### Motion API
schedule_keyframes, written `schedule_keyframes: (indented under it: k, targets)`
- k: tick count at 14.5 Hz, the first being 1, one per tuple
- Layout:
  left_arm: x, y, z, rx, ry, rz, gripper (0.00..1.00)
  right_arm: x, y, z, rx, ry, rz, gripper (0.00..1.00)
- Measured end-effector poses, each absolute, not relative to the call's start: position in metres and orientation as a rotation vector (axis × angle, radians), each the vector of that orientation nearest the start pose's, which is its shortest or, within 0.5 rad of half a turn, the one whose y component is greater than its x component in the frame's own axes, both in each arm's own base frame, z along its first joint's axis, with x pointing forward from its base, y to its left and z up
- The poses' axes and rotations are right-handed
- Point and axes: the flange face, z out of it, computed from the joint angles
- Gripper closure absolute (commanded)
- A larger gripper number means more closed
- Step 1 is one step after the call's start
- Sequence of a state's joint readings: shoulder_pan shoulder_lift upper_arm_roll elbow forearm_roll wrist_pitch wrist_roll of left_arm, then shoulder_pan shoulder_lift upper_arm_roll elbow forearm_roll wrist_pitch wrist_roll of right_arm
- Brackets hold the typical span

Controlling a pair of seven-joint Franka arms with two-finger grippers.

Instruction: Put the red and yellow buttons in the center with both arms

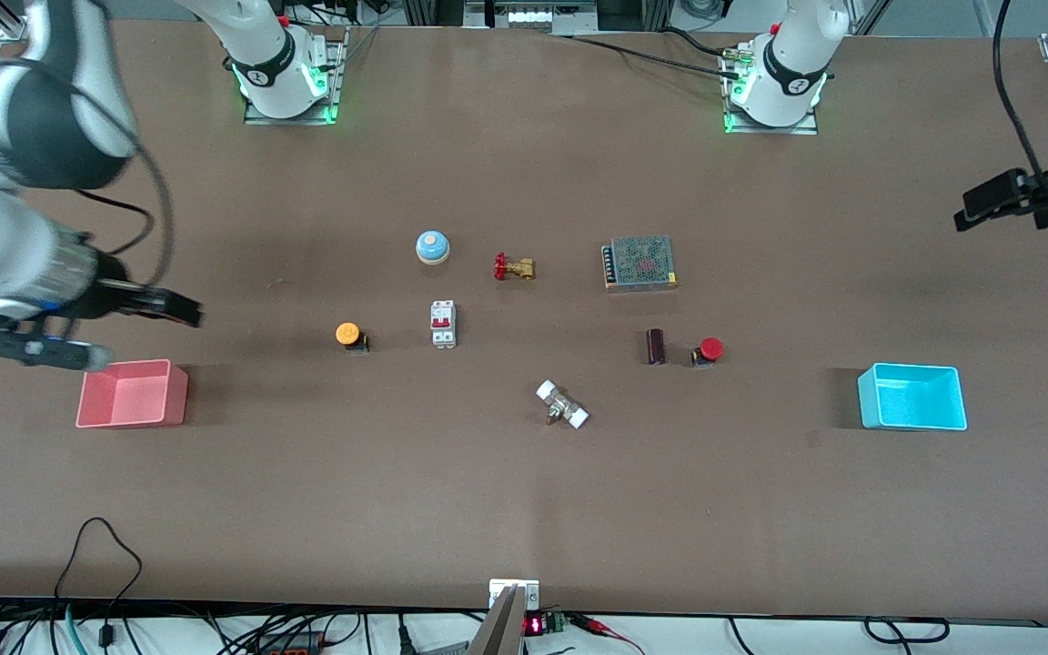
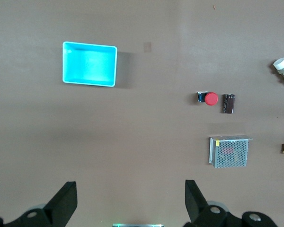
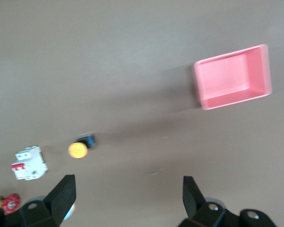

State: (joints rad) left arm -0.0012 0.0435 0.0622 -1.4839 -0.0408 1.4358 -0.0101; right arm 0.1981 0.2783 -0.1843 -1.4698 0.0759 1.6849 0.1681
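Observation:
The yellow button (image 1: 348,335) (image 3: 78,150) stands on the table toward the right arm's end, beside a white breaker (image 1: 443,323). Toward the left arm's end stands the red button (image 1: 710,349) (image 2: 210,99), next to a dark cylinder (image 1: 656,347). Bare brown tabletop (image 1: 542,337) lies between them at the center. My right gripper (image 1: 180,309) (image 3: 127,180) hangs open and empty above the table beside the pink bin (image 1: 131,393). High over the table edge, past the cyan bin (image 1: 911,397), my left gripper (image 1: 974,211) (image 2: 130,187) is open and empty.
Farther from the camera sit a blue bell (image 1: 432,246), a brass valve with a red handle (image 1: 513,267) and a mesh-covered power supply (image 1: 639,263). A white-ended fitting (image 1: 562,405) lies nearer the camera, mid-table. Both bins are empty.

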Motion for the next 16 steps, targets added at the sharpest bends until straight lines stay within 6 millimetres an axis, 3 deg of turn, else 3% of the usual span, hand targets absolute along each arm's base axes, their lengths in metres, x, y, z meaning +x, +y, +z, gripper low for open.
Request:
schedule_keyframes:
  k: [3, 5, 9, 16]
  targets:
    - [0.538, 0.032, 0.644, -3.180, -0.119, 0.122, 0.00, 0.624, -0.035, 0.545, -3.101, 0.182, 0.081, 0.00]
    - [0.530, 0.033, 0.645, -3.181, -0.120, 0.128, 0.00, 0.612, -0.050, 0.558, -3.114, 0.158, 0.109, 0.00]
    - [0.518, 0.039, 0.643, -3.146, -0.131, 0.142, 0.00, 0.600, -0.043, 0.580, -3.144, 0.112, 0.080, 0.00]
    - [0.512, 0.049, 0.644, -3.146, -0.161, 0.139, 0.00, 0.582, -0.043, 0.587, -3.136, 0.087, 0.069, 0.00]
